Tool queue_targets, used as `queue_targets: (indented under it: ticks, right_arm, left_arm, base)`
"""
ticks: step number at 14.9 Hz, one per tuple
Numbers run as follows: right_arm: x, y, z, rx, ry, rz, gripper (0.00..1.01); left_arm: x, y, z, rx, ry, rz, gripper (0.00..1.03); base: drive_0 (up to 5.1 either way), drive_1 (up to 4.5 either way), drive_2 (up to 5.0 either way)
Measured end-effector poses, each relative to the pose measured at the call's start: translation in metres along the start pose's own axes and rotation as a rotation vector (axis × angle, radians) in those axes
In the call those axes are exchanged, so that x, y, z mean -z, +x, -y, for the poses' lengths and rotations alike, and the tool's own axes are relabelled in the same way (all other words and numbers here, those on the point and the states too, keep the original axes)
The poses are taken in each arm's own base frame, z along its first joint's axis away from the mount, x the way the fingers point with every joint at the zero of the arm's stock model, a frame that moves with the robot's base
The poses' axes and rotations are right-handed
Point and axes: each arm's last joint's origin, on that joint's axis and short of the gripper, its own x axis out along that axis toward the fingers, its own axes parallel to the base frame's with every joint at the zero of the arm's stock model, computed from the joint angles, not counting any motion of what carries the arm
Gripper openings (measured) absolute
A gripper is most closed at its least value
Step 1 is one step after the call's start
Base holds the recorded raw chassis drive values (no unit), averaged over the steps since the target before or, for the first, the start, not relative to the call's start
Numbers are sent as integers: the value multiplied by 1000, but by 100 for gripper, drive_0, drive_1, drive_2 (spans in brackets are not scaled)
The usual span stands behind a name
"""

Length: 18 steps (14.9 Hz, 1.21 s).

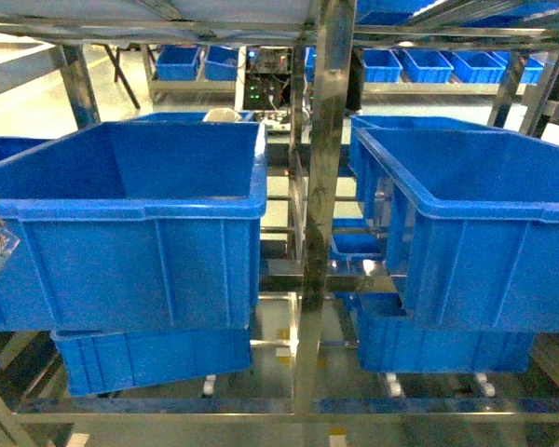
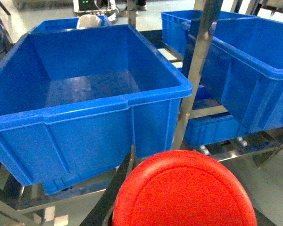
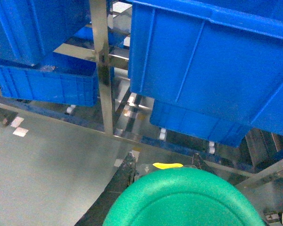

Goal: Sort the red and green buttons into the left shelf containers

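We carry both buttons, and neither has been dropped off yet. In the left wrist view the red button [image 2: 186, 193] fills the bottom of the picture, its cap facing the camera, with the dark fingers [image 2: 114, 188] of the left gripper [image 2: 179, 207] closed against its side. It sits in front of and below the rim of the big left bin [image 2: 92, 110], whose floor looks bare. In the right wrist view the green button [image 3: 186, 200] is held the same way by the right gripper [image 3: 179, 212], low over the floor [image 3: 47, 165], beneath the right-hand bin [image 3: 212, 70]. We judge both drops remain: red looks closest, green must cross leftward.
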Motion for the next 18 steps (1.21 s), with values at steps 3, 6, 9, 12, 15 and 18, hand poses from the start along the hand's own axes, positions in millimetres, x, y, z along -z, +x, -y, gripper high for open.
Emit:
queue_targets:
  ticks: [3, 6, 9, 12, 15, 18]
  right_arm:
    - [0, 0, 0, 0, -2, 2, 27]
    - [0, 0, 0, 2, -2, -2, 27]
    - [0, 0, 0, 2, -2, -1, 27]
    - [0, 0, 0, 3, -2, 0, 27]
    - [0, 0, 0, 2, -2, -2, 27]
    - [1, 0, 1, 13, 1, -7, 27]
  left_arm:
    - [1, 0, 0, -1, 1, -6, 26]
    - [1, 1, 0, -2, 1, -9, 26]
    - [0, 0, 0, -2, 0, -1, 26]
    - [2, 2, -1, -11, 2, -20, 26]
    - [1, 1, -1, -8, 1, -11, 26]
    - [1, 1, -1, -7, 1, -11, 26]
  base:
    - [2, 413, -408]
    - [-5, 407, -418]
    - [0, 0, 0]
    - [0, 0, 0]
    - [0, 0, 0]
    - [0, 0, 0]
